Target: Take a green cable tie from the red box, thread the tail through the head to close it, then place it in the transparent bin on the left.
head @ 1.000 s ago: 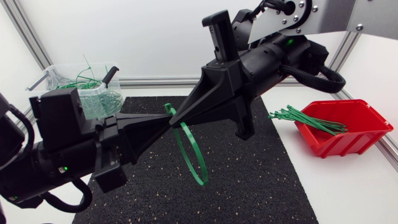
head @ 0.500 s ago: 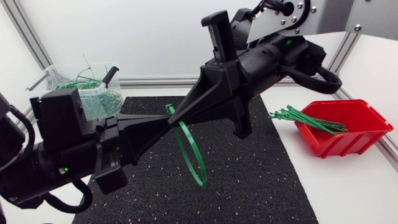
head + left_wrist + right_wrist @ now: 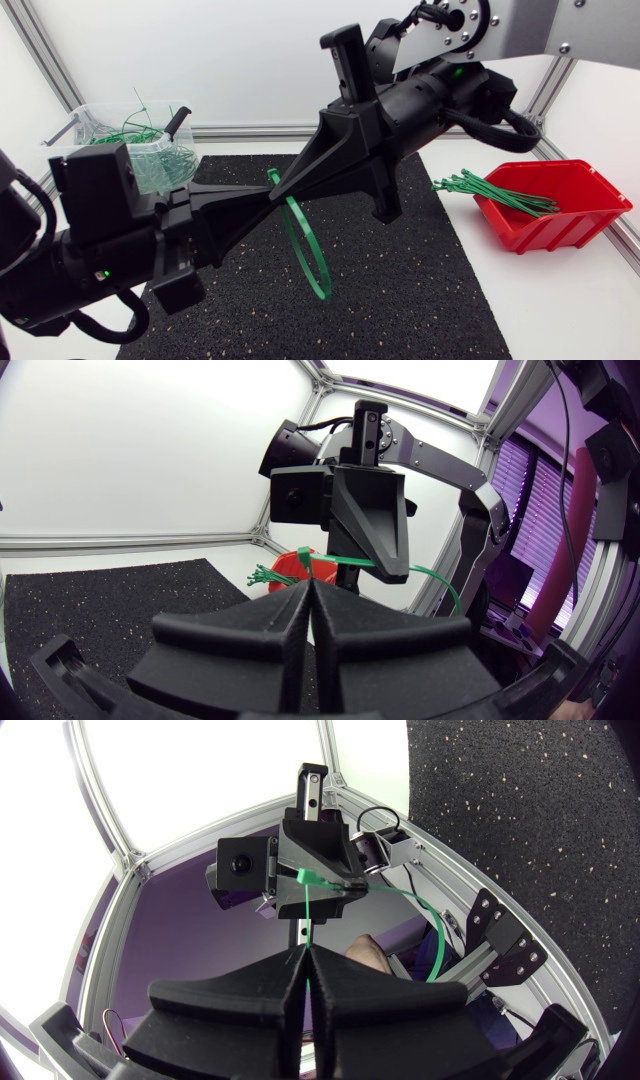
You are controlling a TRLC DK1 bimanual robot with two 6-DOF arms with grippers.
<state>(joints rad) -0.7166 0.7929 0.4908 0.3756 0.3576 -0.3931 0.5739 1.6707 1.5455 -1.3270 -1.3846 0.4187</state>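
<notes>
A green cable tie [image 3: 322, 290] hangs as a loop above the black mat [image 3: 420, 280], held where my two grippers meet. My left gripper [image 3: 268, 192] is shut on it near the head. My right gripper [image 3: 283, 186], coming from the far right, is shut on the thin tail. In the left wrist view the green cable tie [image 3: 430, 574] runs past my left gripper [image 3: 308, 582] under the other arm's fingers [image 3: 365, 530]. In the right wrist view the tail rises from my right gripper [image 3: 305, 952] and the green cable tie [image 3: 438, 945] curves away. The red box [image 3: 570, 215] holds several ties. The transparent bin [image 3: 95, 118] stands far left.
A bundle of green ties [image 3: 490, 190] sticks out over the red box's left rim onto the white table. The transparent bin holds several closed ties [image 3: 140, 135]. An aluminium frame rail [image 3: 250, 130] runs along the back of the table.
My right arm has shifted slightly to the left. The left arm and the tie loop hang much as before.
</notes>
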